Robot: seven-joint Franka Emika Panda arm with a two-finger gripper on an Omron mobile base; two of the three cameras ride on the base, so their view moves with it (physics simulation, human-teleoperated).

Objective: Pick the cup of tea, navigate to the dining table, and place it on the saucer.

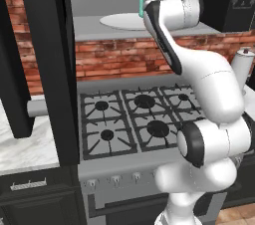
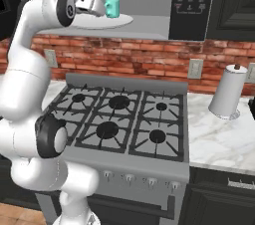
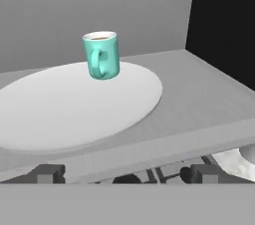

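The cup of tea (image 3: 101,55) stood upright on the far part of a large white plate (image 3: 74,104), which lay on a grey shelf (image 3: 209,94) above the stove (image 2: 119,119). The claw (image 3: 122,173) hovered short of the cup, level with the shelf's front edge, its fingers spread wide apart and gripping nothing. A white canister (image 2: 228,91) stood on the marble desk (image 2: 219,139) beside the stove.

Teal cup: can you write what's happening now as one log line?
phase: reaching | gripper: open, short of cup | cup of tea: upright on white plate, shelf above stove
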